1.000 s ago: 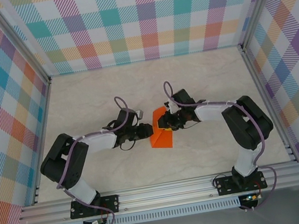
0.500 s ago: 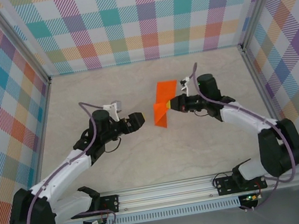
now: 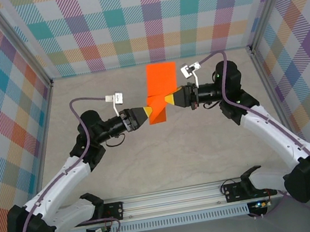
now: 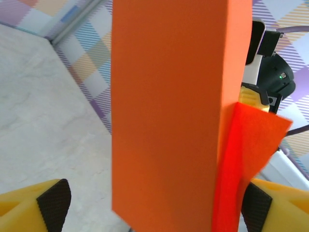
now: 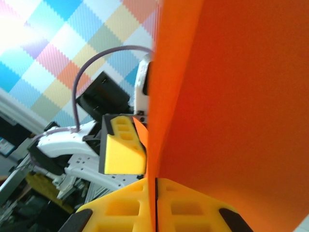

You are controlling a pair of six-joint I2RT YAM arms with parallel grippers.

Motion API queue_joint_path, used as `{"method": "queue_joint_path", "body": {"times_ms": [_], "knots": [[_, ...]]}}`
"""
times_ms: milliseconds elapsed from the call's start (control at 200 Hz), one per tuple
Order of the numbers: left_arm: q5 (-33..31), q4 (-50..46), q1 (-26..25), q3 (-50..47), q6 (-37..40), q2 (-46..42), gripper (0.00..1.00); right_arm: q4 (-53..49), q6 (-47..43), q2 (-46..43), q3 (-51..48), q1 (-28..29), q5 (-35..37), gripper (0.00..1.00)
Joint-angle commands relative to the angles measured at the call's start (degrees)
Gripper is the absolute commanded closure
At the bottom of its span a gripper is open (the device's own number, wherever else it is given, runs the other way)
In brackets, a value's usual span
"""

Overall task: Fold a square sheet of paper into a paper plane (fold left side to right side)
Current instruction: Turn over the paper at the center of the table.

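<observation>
So the left gripper (image 3: 143, 116) was half-closed and low by the table (image 3: 123, 173) a second ago. Now it's up in the air and spread wide. In its wrist view both black pads (image 4: 54, 203) sit way out at the bottom corners with the sheet hanging between them, not clamped. Can't tell if the right-hand pad is brushing it.

The paper (image 3: 160, 89) was lying low between the arms, around the near-centre. Now it's lifted well clear of the table, in the middle of the scene and toward the far side. It stands up as a tall narrow folded strip, with a smaller flap (image 4: 251, 145) poking out at its lower right.

The right gripper (image 3: 171, 100) has swung up and out with it and is pinching the paper's lower right edge. In its wrist view the sheet runs straight into the seam between the yellow fingers (image 5: 120, 208), so that one pinch is doing all the holding.

My read: this is a mid-air regrip. The left gripper is lining up to take the left edge, and the left-to-right fold is already made. The sheet is thin and hangs from one pinch, so it could easily flop or twist as the left jaws close.
</observation>
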Motion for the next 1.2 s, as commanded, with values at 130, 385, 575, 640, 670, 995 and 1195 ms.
{"method": "queue_joint_path", "body": {"times_ms": [130, 385, 575, 640, 670, 995, 1195], "knots": [[2.5, 7.4, -3.1, 1.8, -0.9, -0.9, 0.3, 0.7, 0.8, -0.1, 2.2, 1.8, -1.7, 0.92], [1.4, 7.9, -4.0, 1.9, -0.9, -2.1, 0.74, -1.0, 0.2, -0.9, 1.3, 2.0, -1.2, 0.9], [-0.6, 3.8, -4.2, 1.7, 1.6, -2.6, 0.91, -8.8, -4.6, -2.7, 1.5, 1.9, 2.9, 0.75], [-2.3, -0.6, -4.2, 1.8, 3.9, -2.8, 0.94, -16.0, -8.1, -3.8, 2.4, 1.8, 7.5, 0.62], [-3.7, -3.7, -4.3, 2.0, 5.3, -3.1, 0.95, -19.6, -10.3, -4.4, 2.8, 1.8, 10.4, 0.59], [-52.0, -54.4, -18.9, 13.3, 26.5, 4.4, 1.0, -53.5, -17.4, -11.2, -0.6, 1.5, 68.4, 0.0], [-80.3, -75.9, -29.2, 25.5, 13.1, 23.8, 1.0, -52.9, -12.6, -20.7, -9.1, 1.1, 81.5, 0.0]]}}
